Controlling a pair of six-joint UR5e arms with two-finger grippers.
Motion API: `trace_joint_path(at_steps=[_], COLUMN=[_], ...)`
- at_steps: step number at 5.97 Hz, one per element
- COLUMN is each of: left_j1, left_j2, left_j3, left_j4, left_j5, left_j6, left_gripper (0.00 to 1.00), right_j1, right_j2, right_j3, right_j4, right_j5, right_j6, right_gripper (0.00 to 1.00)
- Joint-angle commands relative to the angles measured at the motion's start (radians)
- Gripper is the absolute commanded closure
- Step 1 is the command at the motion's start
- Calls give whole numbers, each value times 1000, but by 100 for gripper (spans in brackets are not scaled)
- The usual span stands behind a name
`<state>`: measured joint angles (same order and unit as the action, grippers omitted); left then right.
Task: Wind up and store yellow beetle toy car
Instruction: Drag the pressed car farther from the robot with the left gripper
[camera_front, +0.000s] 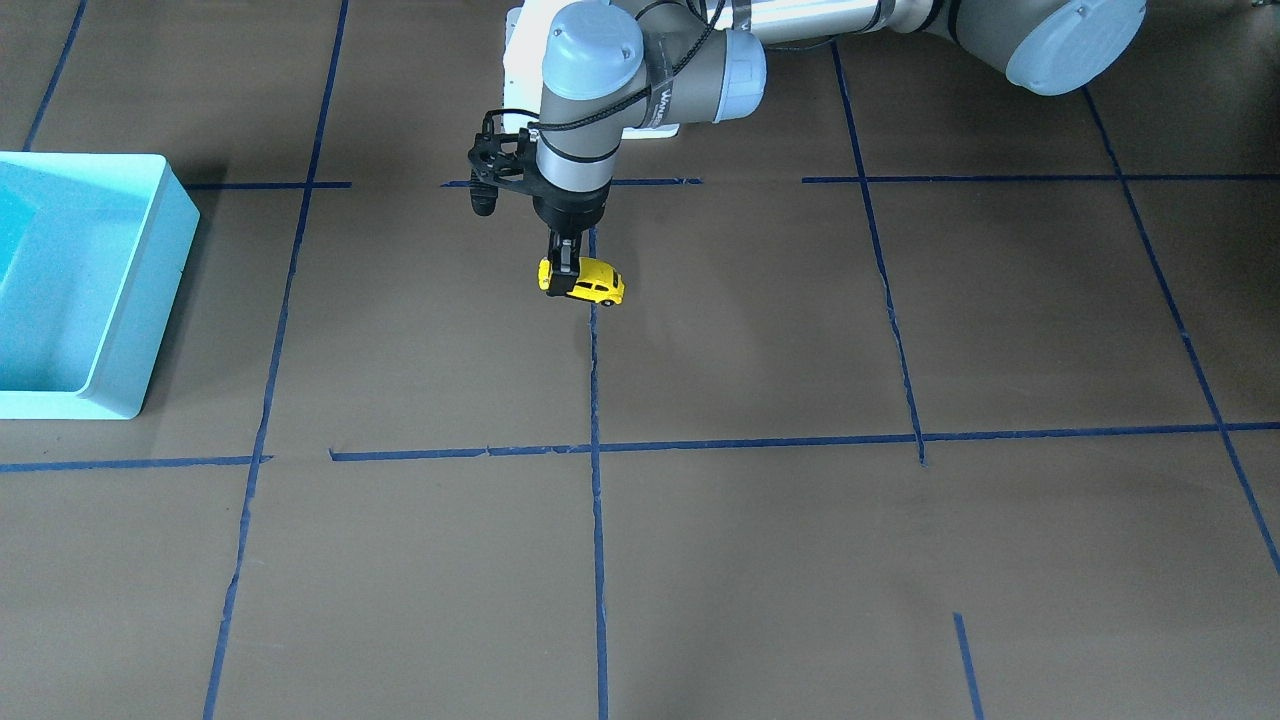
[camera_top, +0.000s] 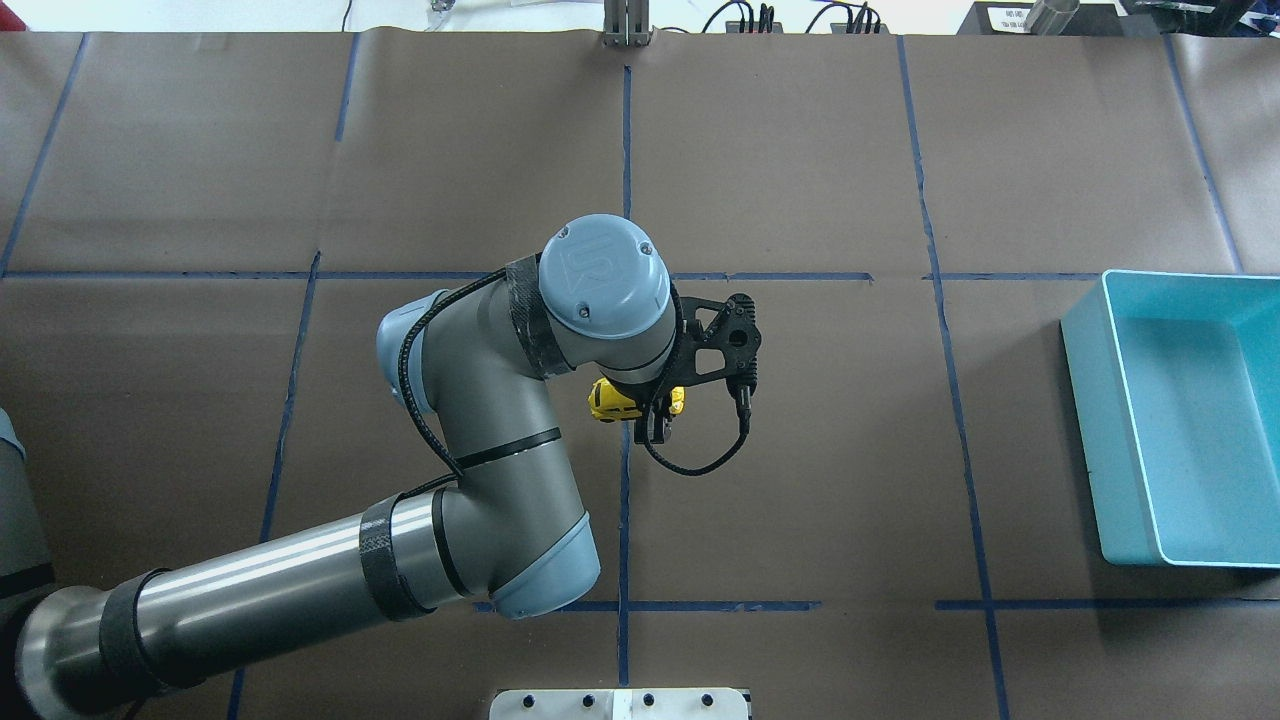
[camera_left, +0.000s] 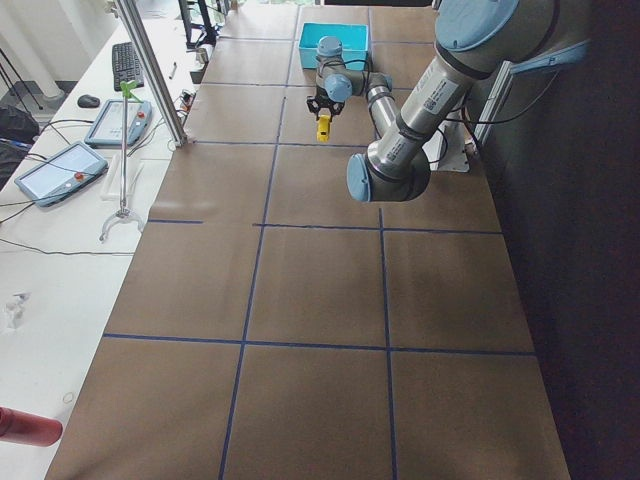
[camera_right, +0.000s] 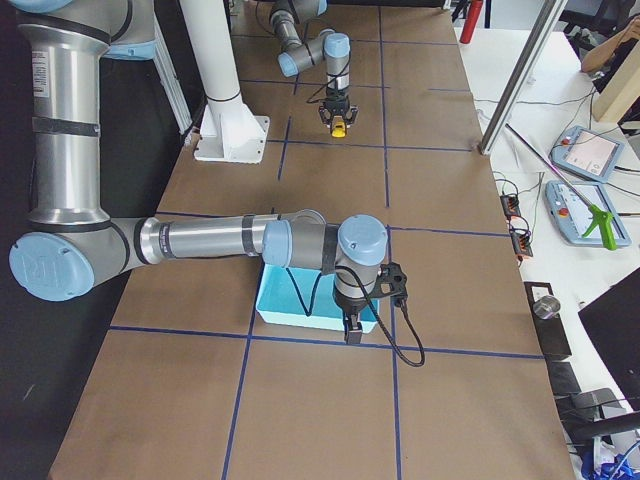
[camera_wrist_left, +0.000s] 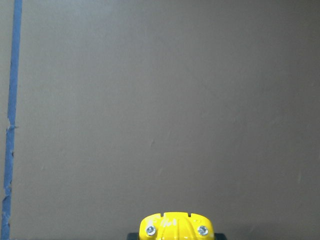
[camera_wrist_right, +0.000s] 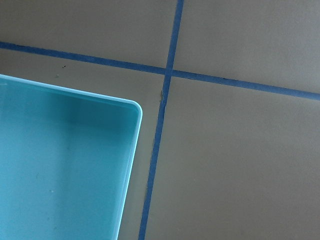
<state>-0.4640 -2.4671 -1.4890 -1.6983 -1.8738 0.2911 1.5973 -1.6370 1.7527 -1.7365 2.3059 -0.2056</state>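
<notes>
The yellow beetle toy car (camera_front: 598, 283) hangs a little above the brown table near its middle, and my left gripper (camera_front: 563, 270) is shut on it from above. From overhead the car (camera_top: 608, 400) peeks out from under the left wrist, with the left gripper (camera_top: 652, 430) beside it. Only the car's end (camera_wrist_left: 176, 227), with two headlights, shows at the bottom of the left wrist view. My right gripper (camera_right: 351, 332) hovers over a corner of the turquoise bin (camera_right: 300, 305); I cannot tell whether it is open or shut.
The turquoise bin (camera_top: 1085, 420) stands on the table's right half and looks empty inside (camera_wrist_right: 65, 165). Blue tape lines (camera_front: 597, 450) divide the brown paper into squares. The white robot base (camera_right: 230, 135) stands at the table's edge.
</notes>
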Motion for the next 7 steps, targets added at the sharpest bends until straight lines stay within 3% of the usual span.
trace_joint_path(at_steps=[1, 7], left_j1=[-10, -9], left_j2=[-10, -15], left_j3=[61, 116], left_j4=[-43, -110], left_j5=[-5, 27], left_j6=[28, 29], left_gripper=[100, 100], right_j1=[0, 0], right_j2=[-6, -7], right_j3=[-1, -2], right_j4=[0, -2], right_j5=[1, 4], right_j6=[-1, 0], right_gripper=[0, 0])
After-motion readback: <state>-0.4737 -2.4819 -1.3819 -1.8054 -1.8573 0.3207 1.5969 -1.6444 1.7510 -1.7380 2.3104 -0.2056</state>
